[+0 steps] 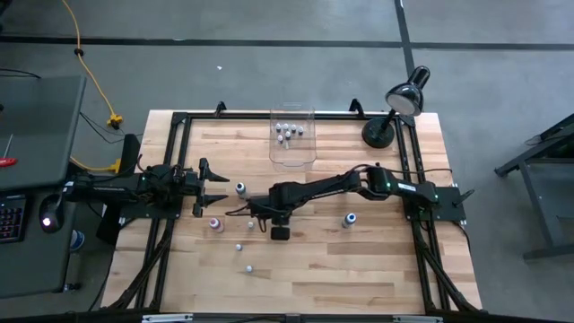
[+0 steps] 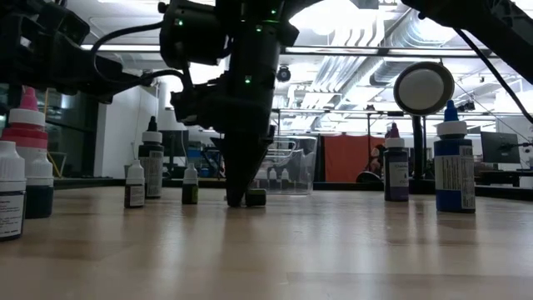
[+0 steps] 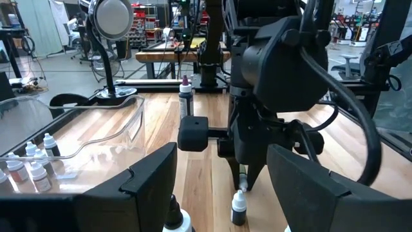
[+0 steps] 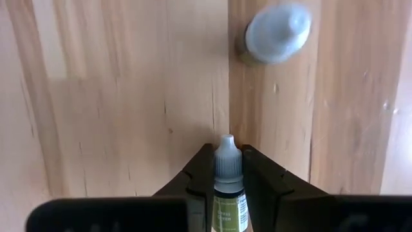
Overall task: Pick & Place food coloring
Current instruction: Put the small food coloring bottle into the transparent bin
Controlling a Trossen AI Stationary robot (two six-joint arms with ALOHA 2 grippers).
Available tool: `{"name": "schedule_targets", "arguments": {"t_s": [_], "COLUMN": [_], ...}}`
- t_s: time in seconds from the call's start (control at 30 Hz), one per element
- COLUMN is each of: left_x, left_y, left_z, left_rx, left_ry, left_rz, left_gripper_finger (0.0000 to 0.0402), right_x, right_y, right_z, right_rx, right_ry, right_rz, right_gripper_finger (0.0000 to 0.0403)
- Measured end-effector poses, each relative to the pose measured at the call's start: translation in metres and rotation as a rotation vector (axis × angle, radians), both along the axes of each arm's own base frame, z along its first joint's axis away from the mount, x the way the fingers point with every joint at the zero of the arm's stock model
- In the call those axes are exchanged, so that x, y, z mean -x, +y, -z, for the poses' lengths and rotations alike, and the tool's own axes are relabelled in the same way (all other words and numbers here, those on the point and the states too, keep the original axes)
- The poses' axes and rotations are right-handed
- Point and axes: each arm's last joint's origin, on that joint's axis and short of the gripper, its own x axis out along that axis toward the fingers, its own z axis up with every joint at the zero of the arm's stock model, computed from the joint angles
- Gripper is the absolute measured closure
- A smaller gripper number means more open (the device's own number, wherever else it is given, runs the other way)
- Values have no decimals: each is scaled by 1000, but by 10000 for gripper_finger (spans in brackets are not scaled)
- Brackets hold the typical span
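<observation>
The right end effector (image 1: 258, 212) reaches mid-table among scattered bottles (image 1: 240, 188), apparently gripping one; more fill the bin (image 1: 291, 157).

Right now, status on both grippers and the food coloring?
Right gripper shut on a small bottle at table centre. Left gripper open, waiting at left. Clear bin holds several bottles already. Loose bottles nearby, none blocking.

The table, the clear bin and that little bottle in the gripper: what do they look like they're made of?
Table: pale wood planks, visible grain and seams, a low sheen. Bin: transparent, probably plastic; the wood shows through its walls. Bottle: likely soft plastic, with a matte whitish cap and a paper-looking label, clamped in the right gripper, whose dark fingers look like matte plastic.
</observation>
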Motion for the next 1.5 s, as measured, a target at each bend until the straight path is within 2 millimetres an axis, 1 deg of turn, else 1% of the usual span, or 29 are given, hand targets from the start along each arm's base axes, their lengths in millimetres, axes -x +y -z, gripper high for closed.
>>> {"name": "schedule_targets", "arguments": {"t_s": [0.1, 0.3, 0.43, 0.5, 0.6, 0.73, 0.83, 0.97, 1.1, 1.3, 1.33, 1.4, 1.5], "left_x": [0, 0, 0, 0, 0, 0, 0, 0, 0, 0, 0, 0, 0], "left_y": [0, 0, 0, 0, 0, 0, 0, 0, 0, 0, 0, 0, 0], "left_z": [0, 0, 0, 0, 0, 0, 0, 0, 0, 0, 0, 0, 0], "left_rx": [0, 0, 0, 0, 0, 0, 0, 0, 0, 0, 0, 0, 0], "left_ry": [0, 0, 0, 0, 0, 0, 0, 0, 0, 0, 0, 1, 0], "left_rz": [0, 0, 0, 0, 0, 0, 0, 0, 0, 0, 0, 0, 0], "left_gripper_finger": [163, 163, 163, 163, 163, 163, 163, 163, 163, 163, 163, 163, 163], "right_x": [-1, 0, 0, -2, -2, 5, 18, 44, 72, 111, 117, 128, 140], "right_y": [-1, -5, -10, -13, -19, -24, -26, -28, -33, -47, -50, -56, -64], "right_z": [-7, -34, -41, -48, -53, -45, -41, -38, -45, -51, -53, -52, -50], "right_rx": [18, 44, 52, 47, 43, 26, -13, -44, -34, 16, 20, 33, 54], "right_ry": [-40, -116, -147, -189, -232, -251, -306, -397, -506, -699, -739, -798, -885], "right_rz": [30, 80, 105, 142, 174, 182, 208, 267, 324, 381, 397, 418, 408], "right_gripper_finger": [353, 357, 357, 357, 357, 357, 357, 357, 357, 358, 358, 358, 358]}}
